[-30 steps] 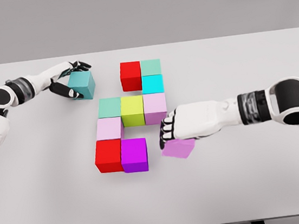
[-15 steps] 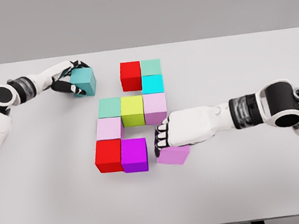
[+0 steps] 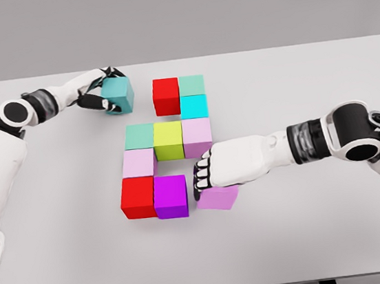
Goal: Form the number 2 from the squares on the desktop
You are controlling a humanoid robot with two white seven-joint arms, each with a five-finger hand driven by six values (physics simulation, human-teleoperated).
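Coloured cubes form a partial figure on the white table point(image 3: 312, 231): a red cube point(image 3: 166, 96), a green cube point(image 3: 191, 85) and a cyan cube point(image 3: 193, 106) on top, a green, yellow point(image 3: 168, 140) and pink row in the middle, then a pink cube point(image 3: 138, 163), a red cube point(image 3: 138, 197) and a magenta cube point(image 3: 170, 196). My right hand point(image 3: 204, 176) is shut on a lilac cube point(image 3: 218, 197), just right of the magenta one. Left of the top red cube, my left hand point(image 3: 100, 90) is shut on a teal cube point(image 3: 117, 94).
Bare tabletop lies to the right and along the front edge. A grey wall stands behind the table.
My right hand has carried the lilac cube leftward, close to the magenta cube. My left hand has brought the teal cube to the right, toward the top red cube.
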